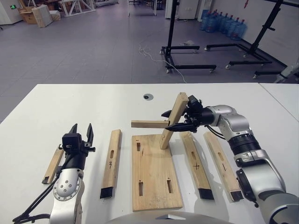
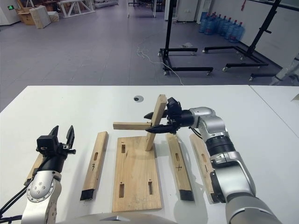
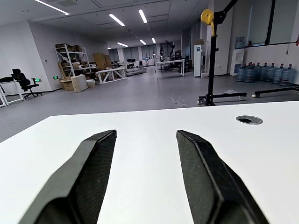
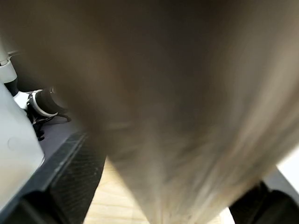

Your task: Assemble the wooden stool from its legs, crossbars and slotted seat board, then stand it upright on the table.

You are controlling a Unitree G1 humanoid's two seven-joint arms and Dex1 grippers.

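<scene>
your right gripper (image 1: 168, 120) is opening around the tilted leg (image 1: 180, 103). that leg stands with its lower end on the far right part of the seat board (image 1: 154, 179), which lies flat mid worktop (image 1: 70, 105). a crossbar (image 1: 145, 124) juts level from the tilted leg toward your left, above the board's far edge. your left gripper (image 1: 81, 129) hangs part open, holding nothing, above the far end of the outer leg (image 1: 52, 166). an inner leg (image 1: 112, 161) lies between that one and the board. two more legs (image 1: 196, 162) lie side by side right of the board.
</scene>
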